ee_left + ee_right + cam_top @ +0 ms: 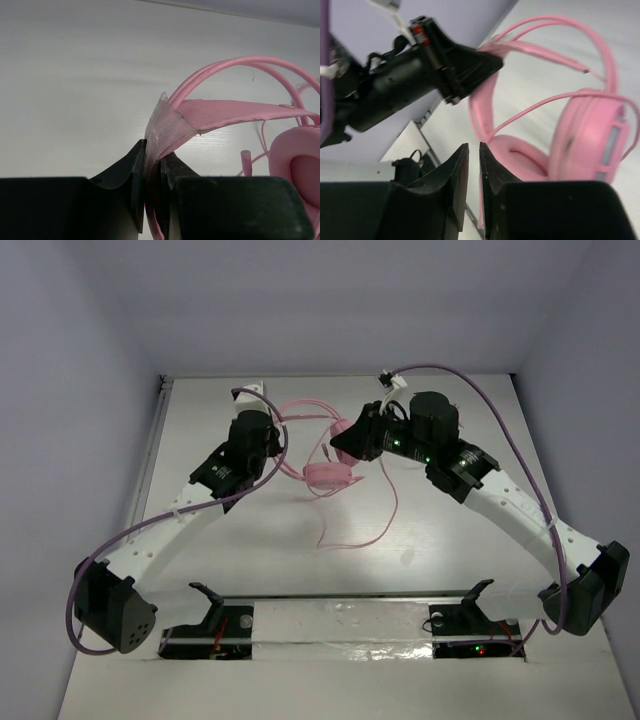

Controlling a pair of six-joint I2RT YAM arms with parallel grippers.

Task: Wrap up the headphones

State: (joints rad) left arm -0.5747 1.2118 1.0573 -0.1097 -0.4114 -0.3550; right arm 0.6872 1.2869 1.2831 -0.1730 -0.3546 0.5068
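The left gripper (152,165) has its fingers pressed tight on the headband (225,112) of the headphones (325,475). They pinch the flat inner strap where a bit of clear film is wrapped round it, and the two thin hoops rise just above the pinch. The left arm reaches from the near-left corner of the table (250,540) on a slant toward the far middle, with its wrist turned in to the right.

The right gripper (474,152) has its fingers almost together, with only a thin slit between the tips. A pink strand shows low in that slit and may be the cable (396,510), but the blurred wrist view does not show whether it is pinched. The right arm comes in from the near-right corner, its elbow up toward the far edge. Its gripper points left and down, just beside the cups.

The headphones are held up over the far middle of the table, between the two grippers. One cup (325,477) hangs clear of the surface and the other stands higher, against the right gripper's side. The headband arcs away to the left, into the left gripper. The cable trails from the cups toward the near edge and curls in a loose loop on the table.
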